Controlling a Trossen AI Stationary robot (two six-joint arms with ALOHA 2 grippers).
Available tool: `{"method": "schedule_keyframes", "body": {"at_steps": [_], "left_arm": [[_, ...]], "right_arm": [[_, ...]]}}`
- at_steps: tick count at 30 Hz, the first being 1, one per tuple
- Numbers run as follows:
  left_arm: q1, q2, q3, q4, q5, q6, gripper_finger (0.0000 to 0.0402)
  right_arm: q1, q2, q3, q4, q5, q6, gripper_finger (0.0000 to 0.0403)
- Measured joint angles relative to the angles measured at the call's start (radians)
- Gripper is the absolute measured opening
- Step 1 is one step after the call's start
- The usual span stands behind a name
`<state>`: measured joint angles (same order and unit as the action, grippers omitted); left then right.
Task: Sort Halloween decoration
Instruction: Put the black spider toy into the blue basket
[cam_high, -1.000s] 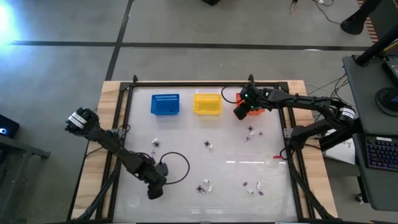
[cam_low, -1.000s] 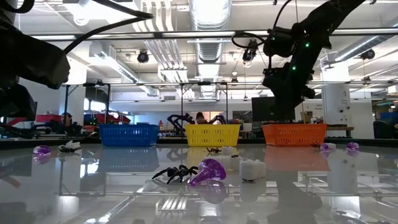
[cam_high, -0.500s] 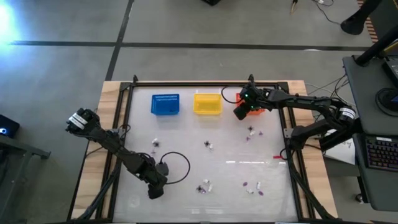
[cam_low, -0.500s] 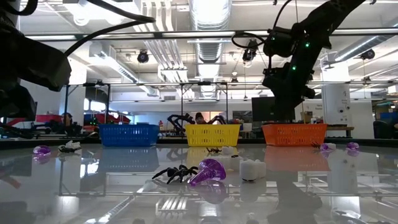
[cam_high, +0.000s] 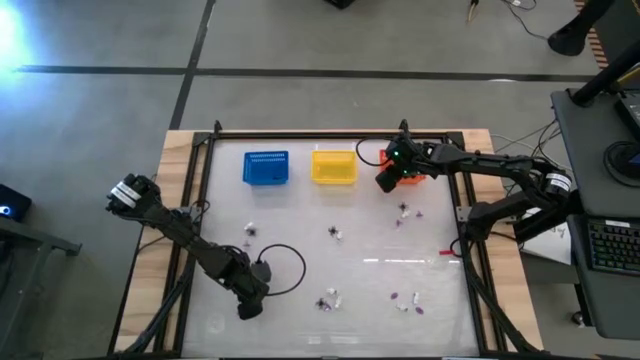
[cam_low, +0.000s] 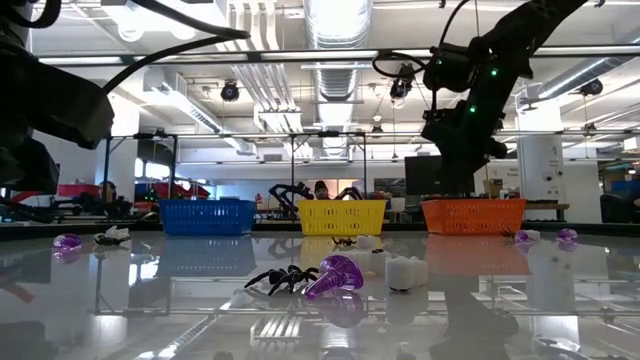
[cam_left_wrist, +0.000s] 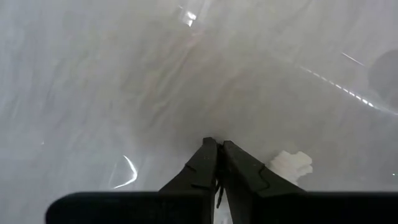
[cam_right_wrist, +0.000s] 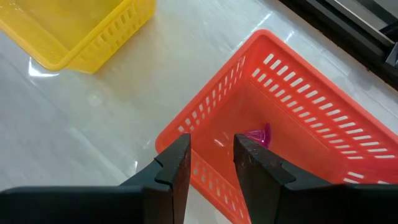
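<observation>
The right gripper (cam_right_wrist: 211, 158) is hovering over the orange basket (cam_right_wrist: 323, 124) with its fingers apart and nothing between them; a purple trinket (cam_right_wrist: 256, 136) is lying on that basket's floor, apparently where purple pieces belong. The yellow basket (cam_high: 334, 167) and blue basket (cam_high: 266, 168) are sitting beside the orange one. The remaining trinkets (cam_high: 404, 212) are lying scattered on the table (cam_high: 300, 235), some close to the orange basket, others farther. The left gripper (cam_left_wrist: 216, 163) is down at the table well away from that basket, fingers just closed on a thin black spider.
</observation>
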<state>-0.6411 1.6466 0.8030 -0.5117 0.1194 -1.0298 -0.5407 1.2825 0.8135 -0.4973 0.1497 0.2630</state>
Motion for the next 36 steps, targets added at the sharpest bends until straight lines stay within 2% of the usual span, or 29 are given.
{"method": "schedule_keyframes", "body": {"at_steps": [9,16,21,29,36], "left_arm": [[-0.001,0.0,0.016,-0.007,-0.004,0.048,0.0001],[-0.003,-0.027,0.113,-0.118,-0.075,0.103,0.0],[-0.002,-0.036,0.127,-0.164,-0.109,0.109,0.0],[0.028,-0.071,0.121,-0.338,-0.238,0.141,0.0],[0.107,-0.115,0.108,-0.366,-0.349,0.257,0.0]], "right_arm": [[0.0,0.0,0.0,0.0,0.0,0.0,0.0114],[0.0,0.0,0.0,0.0,0.001,-0.001,0.0114],[0.0,0.0,0.0,-0.001,0.0,0.0,0.0114],[0.004,0.0,0.0,-0.003,0.0,0.014,0.0114],[0.032,0.0,-0.001,-0.039,-0.001,0.018,0.0114]]}}
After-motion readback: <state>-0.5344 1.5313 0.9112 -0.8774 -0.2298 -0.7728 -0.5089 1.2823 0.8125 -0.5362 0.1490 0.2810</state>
